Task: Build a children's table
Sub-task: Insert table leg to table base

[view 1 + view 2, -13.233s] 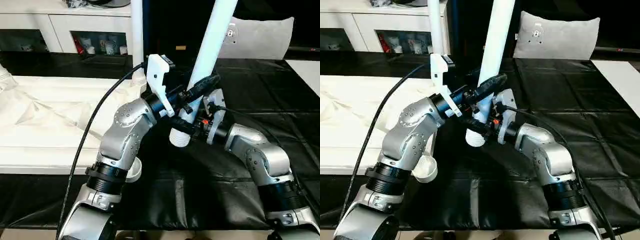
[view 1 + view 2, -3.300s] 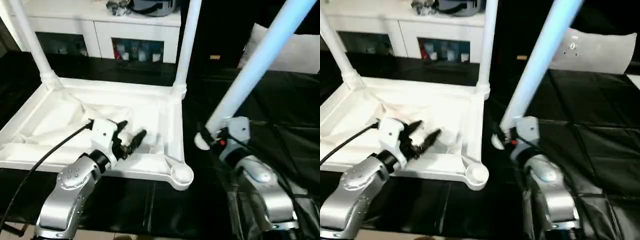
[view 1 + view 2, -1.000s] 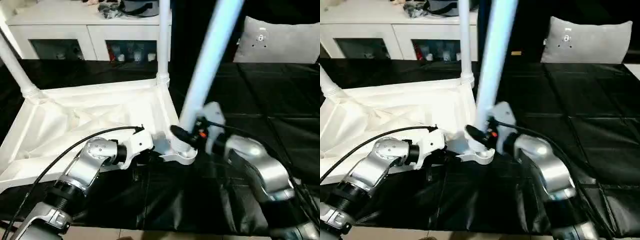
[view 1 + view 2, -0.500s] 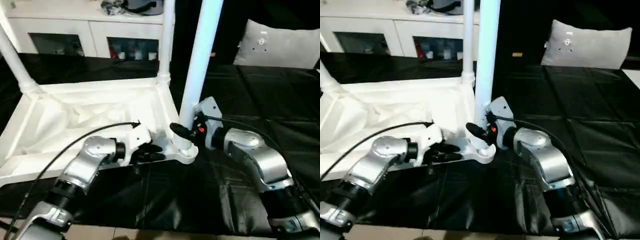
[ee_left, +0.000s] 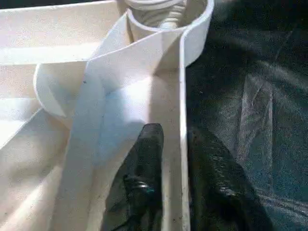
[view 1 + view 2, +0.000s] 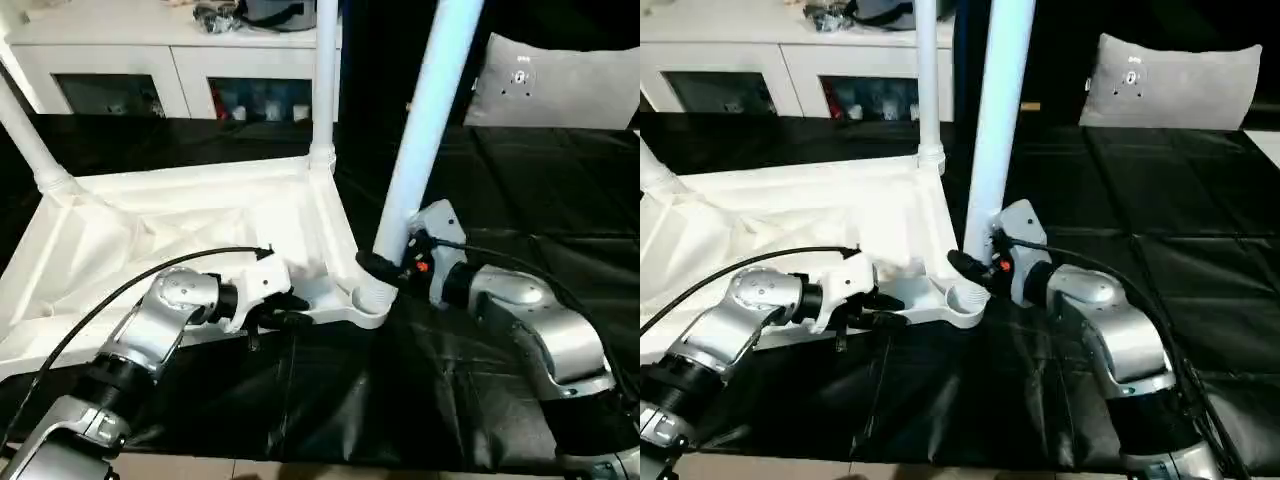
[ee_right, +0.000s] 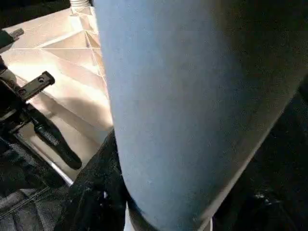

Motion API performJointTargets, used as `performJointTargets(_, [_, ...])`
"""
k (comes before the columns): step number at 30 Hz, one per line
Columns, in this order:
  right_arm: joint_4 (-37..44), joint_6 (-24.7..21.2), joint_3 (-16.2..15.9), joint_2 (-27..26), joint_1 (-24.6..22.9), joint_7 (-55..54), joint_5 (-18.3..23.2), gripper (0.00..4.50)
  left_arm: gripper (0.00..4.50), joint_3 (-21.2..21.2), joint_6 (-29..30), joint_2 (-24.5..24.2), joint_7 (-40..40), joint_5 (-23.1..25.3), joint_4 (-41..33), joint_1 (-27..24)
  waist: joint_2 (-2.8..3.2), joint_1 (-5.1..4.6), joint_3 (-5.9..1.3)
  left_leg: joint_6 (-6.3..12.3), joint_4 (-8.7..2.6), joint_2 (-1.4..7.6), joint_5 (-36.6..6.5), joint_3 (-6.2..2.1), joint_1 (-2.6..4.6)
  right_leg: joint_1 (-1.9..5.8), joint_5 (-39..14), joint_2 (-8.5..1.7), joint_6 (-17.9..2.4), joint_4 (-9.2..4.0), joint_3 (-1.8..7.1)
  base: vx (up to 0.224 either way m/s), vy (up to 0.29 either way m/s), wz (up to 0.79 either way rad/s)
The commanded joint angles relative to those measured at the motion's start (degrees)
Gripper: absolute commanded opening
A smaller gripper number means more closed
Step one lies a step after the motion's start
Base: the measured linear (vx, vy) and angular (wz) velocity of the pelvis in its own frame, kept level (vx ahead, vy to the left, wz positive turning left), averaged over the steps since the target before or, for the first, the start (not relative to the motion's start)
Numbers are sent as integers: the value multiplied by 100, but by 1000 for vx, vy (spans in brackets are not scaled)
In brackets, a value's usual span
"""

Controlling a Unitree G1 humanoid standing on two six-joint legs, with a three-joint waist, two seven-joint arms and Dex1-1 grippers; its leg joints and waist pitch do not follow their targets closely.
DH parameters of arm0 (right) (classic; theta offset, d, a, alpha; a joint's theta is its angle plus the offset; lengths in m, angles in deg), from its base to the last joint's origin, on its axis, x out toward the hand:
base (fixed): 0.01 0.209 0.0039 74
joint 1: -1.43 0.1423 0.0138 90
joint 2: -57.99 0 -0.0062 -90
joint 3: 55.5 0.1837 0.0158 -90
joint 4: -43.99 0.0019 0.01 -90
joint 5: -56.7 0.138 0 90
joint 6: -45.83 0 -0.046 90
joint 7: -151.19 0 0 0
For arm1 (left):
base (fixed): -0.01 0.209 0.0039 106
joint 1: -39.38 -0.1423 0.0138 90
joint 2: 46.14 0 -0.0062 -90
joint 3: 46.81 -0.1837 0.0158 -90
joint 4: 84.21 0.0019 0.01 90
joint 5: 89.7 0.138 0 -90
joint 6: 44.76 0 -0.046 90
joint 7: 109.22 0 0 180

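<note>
A leg is held at the corner socket

The long white tapered tube leg (image 6: 425,120) is clamped by the right gripper (image 6: 385,268) (foot at the socket), while the white ribbed plastic tabletop (image 6: 150,240) rim is pinched by the left gripper (image 5: 173,159).

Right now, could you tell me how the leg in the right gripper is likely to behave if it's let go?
The leg leans over the corner socket, so it would probably topple. Hollow-looking plastic suggests lightness. The right gripper holds low down, so leverage seems weak.

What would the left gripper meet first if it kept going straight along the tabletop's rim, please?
Probably the round corner socket of the tabletop, where the leg held by the right gripper stands. The left gripper straddles the rim wall leading straight there.
</note>
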Motion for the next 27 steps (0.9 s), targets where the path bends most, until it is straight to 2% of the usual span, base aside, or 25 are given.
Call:
performJointTargets(1, [125,-183,-16,48,-111,85,85,187,50,-66,76,-150,-81,267,274,-42,13,38,-259,-17,-494,383,-1072,-132,-15,239,-1190,-440,-1304,-497,307,0,0,0])
performJointTargets(9, [198,-301,-131,95,-55,239,156,187,0,5,11,-115,-32,151,197,-56,20,35,-264,-32,-500,382,-1104,-139,-26,231,-1270,-444,-1267,-505,305,0,0,0])
performJointTargets(13, [127,-341,-181,61,7,284,154,187,0,-48,-154,-89,39,128,159,-63,44,38,-266,-27,-501,388,-1060,-141,-28,230,-1157,-446,-1305,-493,303,0,0,0])
performJointTargets(22, [-310,-332,-391,144,203,444,-14,187,0,-250,-597,-54,266,207,149,6,47,56,-277,18,-482,384,-903,-125,-29,244,-947,-446,-1380,-481,296,0,0,0])
performJointTargets(27, [-592,-292,-363,136,343,489,-6,187,0,-397,-723,-115,327,378,117,40,35,53,-275,5,-489,393,-903,-123,-29,245,-939,-446,-1383,-471,295,0,0,0])
